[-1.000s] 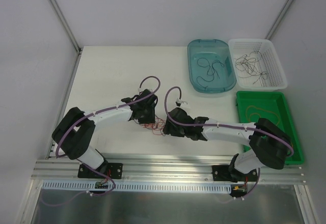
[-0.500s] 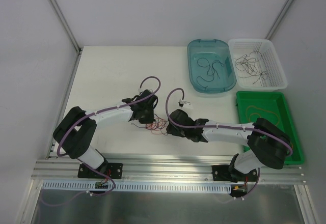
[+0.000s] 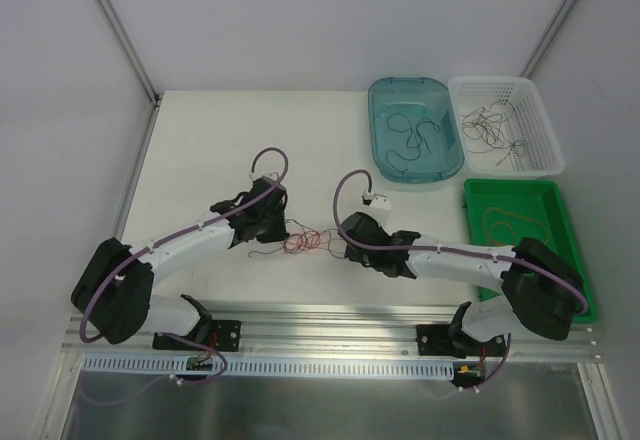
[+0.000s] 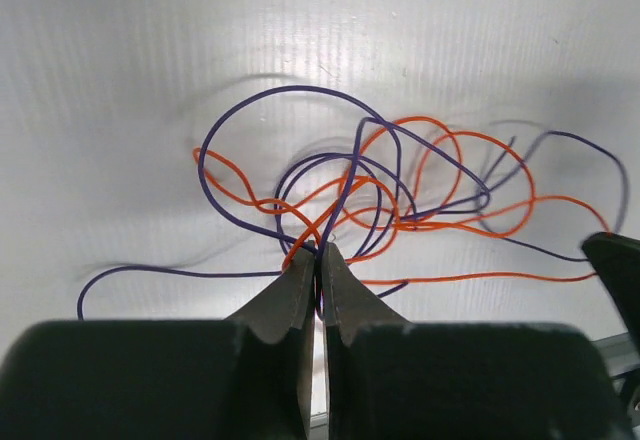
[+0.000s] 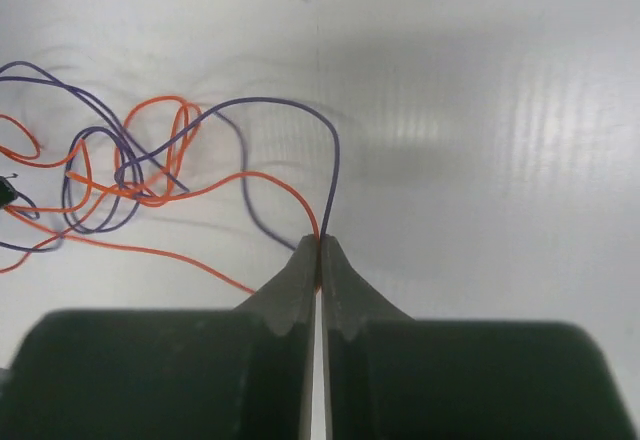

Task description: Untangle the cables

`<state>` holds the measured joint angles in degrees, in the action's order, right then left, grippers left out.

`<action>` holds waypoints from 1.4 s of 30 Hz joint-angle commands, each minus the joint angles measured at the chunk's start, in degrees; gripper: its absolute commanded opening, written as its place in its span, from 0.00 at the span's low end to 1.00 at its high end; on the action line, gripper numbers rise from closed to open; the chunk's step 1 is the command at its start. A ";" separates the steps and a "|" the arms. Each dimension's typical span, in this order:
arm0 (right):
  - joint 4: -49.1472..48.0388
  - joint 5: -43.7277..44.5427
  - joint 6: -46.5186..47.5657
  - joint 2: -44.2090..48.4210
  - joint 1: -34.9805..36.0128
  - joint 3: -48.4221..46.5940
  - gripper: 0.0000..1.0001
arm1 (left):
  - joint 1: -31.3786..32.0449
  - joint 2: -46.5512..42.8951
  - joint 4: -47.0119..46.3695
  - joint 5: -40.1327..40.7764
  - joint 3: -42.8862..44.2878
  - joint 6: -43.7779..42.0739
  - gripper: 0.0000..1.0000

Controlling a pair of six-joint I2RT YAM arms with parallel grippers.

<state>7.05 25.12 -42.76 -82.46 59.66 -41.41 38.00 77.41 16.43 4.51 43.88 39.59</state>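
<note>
The cables (image 3: 300, 243) lie as one loose knot of orange and purple strands on the table (image 3: 220, 140), between the two grippers. The left gripper (image 4: 319, 250) has its jaws pressed together. An orange and a purple strand run into its tips, so it pinches them at the left side of the knot. The right gripper (image 5: 319, 243) is closed in the same way on an orange and a purple strand at the right side. I judge that the step in hand is the pulling apart: both sides are gripped, and the loops between them are slack and crossed. The next move calls, I think, for drawing the arms away from each other slowly, with a firm pinch, because such thin wire can slip out or tighten into a harder knot.
</note>
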 commanded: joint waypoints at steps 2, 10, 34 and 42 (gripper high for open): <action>10.77 8.44 8.03 10.28 -0.51 -3.40 0.01 | -2.23 -6.29 0.80 0.85 -2.30 -1.62 0.00; 27.22 9.45 20.43 21.37 -0.42 -10.53 0.01 | -2.49 -14.64 3.52 4.89 -1.34 -4.43 0.00; -3.08 -17.29 18.25 -4.11 -2.18 -13.26 0.51 | -2.58 -21.24 3.26 -4.43 -6.61 -7.87 0.00; -14.78 -23.72 12.62 -15.00 -2.09 -14.66 0.50 | -2.49 -21.16 3.26 -4.43 -7.23 -7.16 0.00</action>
<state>-0.58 4.73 -26.28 -95.04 57.52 -53.30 35.57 56.97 19.97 0.49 37.10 31.46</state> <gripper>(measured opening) 0.503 0.009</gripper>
